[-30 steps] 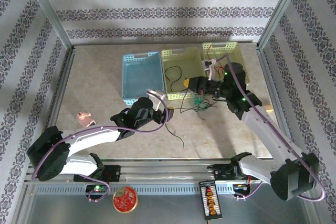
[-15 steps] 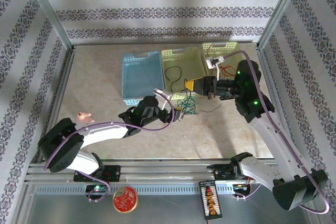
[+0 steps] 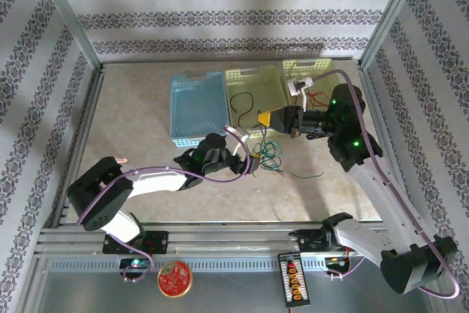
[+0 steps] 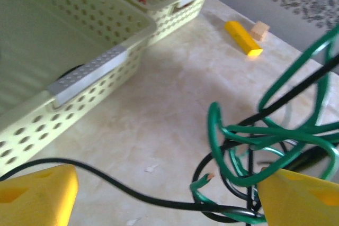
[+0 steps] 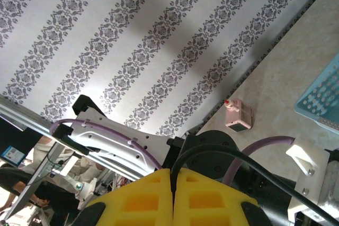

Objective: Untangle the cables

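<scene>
A tangle of green and black cables [image 3: 267, 153] hangs above the table just in front of the baskets, and one green strand [image 3: 314, 175] trails off to the right. My left gripper [image 3: 246, 163] stands open right beside the tangle. In the left wrist view a black cable [image 4: 132, 194] runs across between the yellow fingers [image 4: 37, 194], and the green loops [image 4: 265, 130] crowd against the right finger. My right gripper [image 3: 265, 119] hovers above the tangle, shut on a black cable [image 5: 238, 154] that arcs out from between its pads [image 5: 148, 199]. Red cables [image 3: 316, 97] lie in the right basket.
Three baskets stand at the back: a blue one [image 3: 196, 108], a yellow-green one [image 3: 253, 82] holding a black cable [image 3: 242, 100], and another yellow-green one [image 3: 322, 71]. A yellow block [image 4: 242, 38] and a small wooden cube [image 4: 259, 29] lie on the table. A pink object [image 5: 238, 116] sits at the left.
My left gripper has moved right, up to the tangle. The right gripper moved up, still holding the black cable. The tangle spread out and a green strand now trails to the right.
</scene>
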Tool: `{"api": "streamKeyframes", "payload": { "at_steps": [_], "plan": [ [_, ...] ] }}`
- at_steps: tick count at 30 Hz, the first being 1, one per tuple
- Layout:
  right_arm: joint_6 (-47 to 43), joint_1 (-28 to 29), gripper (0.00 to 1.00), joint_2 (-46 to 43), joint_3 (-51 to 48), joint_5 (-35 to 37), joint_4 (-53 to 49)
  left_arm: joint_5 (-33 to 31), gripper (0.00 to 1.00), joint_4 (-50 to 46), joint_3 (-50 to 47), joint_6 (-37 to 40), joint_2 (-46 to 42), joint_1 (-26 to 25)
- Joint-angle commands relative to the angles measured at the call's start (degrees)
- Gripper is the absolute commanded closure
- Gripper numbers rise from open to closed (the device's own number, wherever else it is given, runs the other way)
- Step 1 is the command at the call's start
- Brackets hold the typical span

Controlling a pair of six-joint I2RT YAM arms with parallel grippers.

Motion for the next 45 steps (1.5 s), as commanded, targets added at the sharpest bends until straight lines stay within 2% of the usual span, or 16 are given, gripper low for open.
{"api": "streamKeyframes", "payload": {
  "at_steps": [1, 9, 14, 16, 18, 21, 23, 26, 34, 41, 45],
  "plan": [
    [0.7, 0.3, 0.99, -1.0, -0.4, 0.5, 3.5, 7.2, 0.12, 3.1, 2.1, -0.5, 1.6, 0.4],
    [2.5, -0.7, 0.99, -0.8, -0.5, 1.9, 5.6, 11.9, 0.12, 2.8, 3.2, -0.6, 3.6, 0.3],
    [4.2, -0.5, 0.99, -0.5, -0.8, 1.0, 7.2, 11.4, 0.16, 4.2, 5.1, -0.6, 5.8, 0.4],
    [4.6, -0.4, 0.99, -0.5, -0.9, 1.1, 7.7, 11.4, 0.32, 4.3, 6.1, -0.8, 6.8, 0.4],
    [5.0, -0.4, 0.99, -0.6, -0.9, 1.4, 8.2, 10.7, 0.58, 4.8, 6.8, -1.4, 7.6, 0.4],
    [5.1, -0.8, 0.99, -0.8, -0.3, 2.2, 8.3, 7.5, 0.89, 6.4, 5.9, -2.0, 8.0, 0.4],
    [5.1, -1.8, 0.99, -1.2, 0.2, 3.2, 8.1, 4.5, 1.00, 6.9, 4.4, -2.1, 7.5, 0.4],
    [5.4, -5.3, 0.99, -2.5, 0.8, 5.5, 7.7, 1.1, 1.00, 7.0, 1.4, -2.2, 6.5, 1.1],
    [6.1, -18.0, 1.00, -8.0, 0.4, 16.2, 5.8, 1.8, 1.00, 4.3, -8.6, -2.3, 0.9, 3.2],
    [2.9, -20.3, 1.00, -11.4, 0.3, 25.3, 2.7, -0.8, 1.00, -1.0, -13.7, -1.4, -4.0, 3.5],
    [3.7, -20.3, 1.00, -9.5, 2.3, 23.0, 4.7, -3.0, 1.00, -0.6, -15.7, -2.8, -4.5, 3.5]
  ]
}}
